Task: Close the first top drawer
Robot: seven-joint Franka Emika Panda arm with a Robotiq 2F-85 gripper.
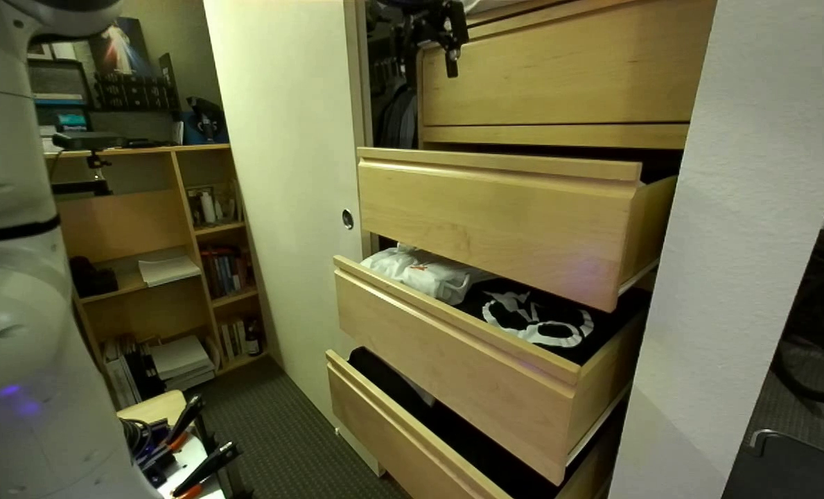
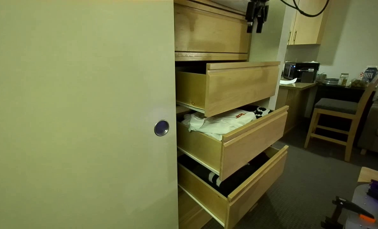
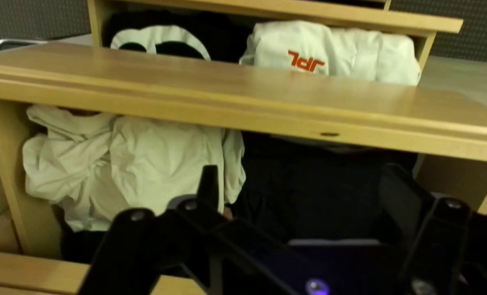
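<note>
The first top drawer point(image 1: 495, 215) is a wide, pale wooden drawer with a flat handle-less front. It is the highest of the drawers standing open. It also shows pulled out in an exterior view point(image 2: 243, 86). In the wrist view its front's top edge point(image 3: 227, 92) crosses the picture, with white cloth point(image 3: 161, 164) and black cloth point(image 3: 309, 188) inside. My gripper point(image 1: 443, 48) is above this drawer, apart from it, near the upper panel. It shows pointing down in an exterior view point(image 2: 255, 28). In the wrist view its fingers point(image 3: 302, 172) are wide apart with nothing held.
A middle drawer point(image 1: 453, 367) below is open, holding white and black shirts. A lower drawer point(image 2: 258, 187) is open too. A flat wooden panel point(image 1: 564, 83) is above. A sliding door point(image 2: 80, 111) and a white wall point(image 1: 751, 208) flank the drawers. The robot's base table has clamps point(image 2: 351, 206).
</note>
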